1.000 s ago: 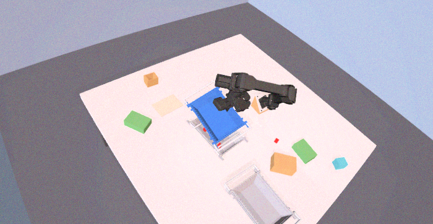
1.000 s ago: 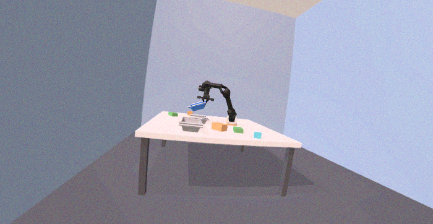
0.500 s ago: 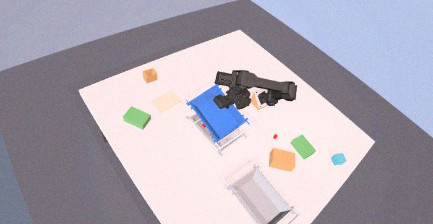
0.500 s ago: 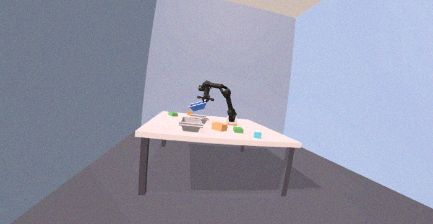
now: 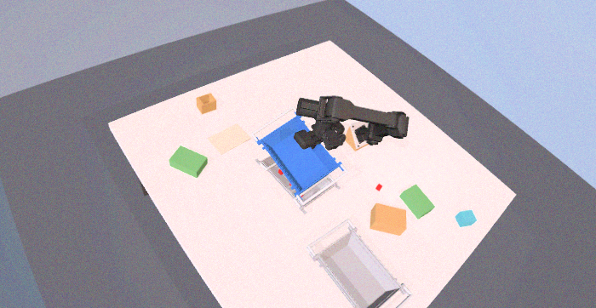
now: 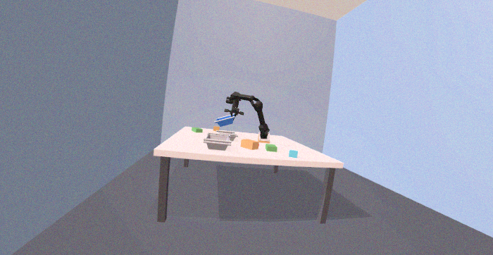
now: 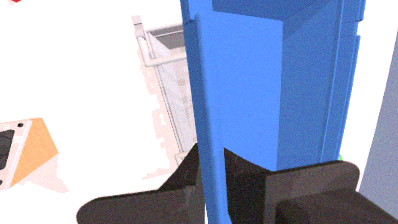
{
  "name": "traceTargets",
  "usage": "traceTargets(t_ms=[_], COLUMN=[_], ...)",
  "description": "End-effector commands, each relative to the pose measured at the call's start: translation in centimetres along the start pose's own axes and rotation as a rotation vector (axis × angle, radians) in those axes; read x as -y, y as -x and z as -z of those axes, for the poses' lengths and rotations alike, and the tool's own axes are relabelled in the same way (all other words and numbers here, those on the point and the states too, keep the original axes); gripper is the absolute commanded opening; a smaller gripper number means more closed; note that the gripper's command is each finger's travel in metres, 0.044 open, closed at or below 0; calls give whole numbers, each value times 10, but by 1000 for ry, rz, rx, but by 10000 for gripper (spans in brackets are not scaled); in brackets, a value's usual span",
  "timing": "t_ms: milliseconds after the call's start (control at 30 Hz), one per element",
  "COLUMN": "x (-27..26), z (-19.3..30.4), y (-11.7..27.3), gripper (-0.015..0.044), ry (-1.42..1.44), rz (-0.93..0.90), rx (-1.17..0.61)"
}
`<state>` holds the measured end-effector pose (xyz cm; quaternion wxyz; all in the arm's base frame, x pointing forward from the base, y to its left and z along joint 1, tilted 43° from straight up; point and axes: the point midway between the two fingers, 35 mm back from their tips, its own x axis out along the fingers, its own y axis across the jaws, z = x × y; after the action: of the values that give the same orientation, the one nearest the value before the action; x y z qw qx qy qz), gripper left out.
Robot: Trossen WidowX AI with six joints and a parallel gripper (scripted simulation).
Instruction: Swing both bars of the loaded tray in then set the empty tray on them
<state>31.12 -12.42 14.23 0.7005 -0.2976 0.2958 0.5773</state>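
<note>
The empty blue tray (image 5: 298,157) (image 6: 225,121) (image 7: 240,90) hangs in the air, tilted, its far side lower than the held side. My gripper (image 5: 316,145) (image 6: 234,115) (image 7: 204,147) is shut on one of its long walls. The loaded grey tray (image 5: 285,179) (image 6: 231,137) (image 7: 175,105) stands on the table below, largely covered by the blue tray in the top view. A few red blocks (image 5: 280,172) show inside it. One wire bar (image 5: 267,165) lies across its top near the far end; the bar at its near end is partly hidden, so its position is hard to tell.
Another grey tray (image 5: 353,266) (image 6: 217,144) stands nearer the exterior camera. An orange block (image 5: 388,219) (image 6: 248,144), green blocks (image 5: 417,202) (image 5: 188,161), a cyan block (image 5: 466,218) (image 6: 293,153), an open orange box (image 5: 206,104) and a loose red block (image 5: 379,187) are on the table.
</note>
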Motion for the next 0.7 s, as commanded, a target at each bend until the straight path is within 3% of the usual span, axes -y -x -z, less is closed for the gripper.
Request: traceTargets(t_ms=[0, 667], x=[0, -4], z=[1, -10], y=[5, 2], gripper=[0, 0], ry=[-1, 4], rz=[22, 20], rx=[5, 6])
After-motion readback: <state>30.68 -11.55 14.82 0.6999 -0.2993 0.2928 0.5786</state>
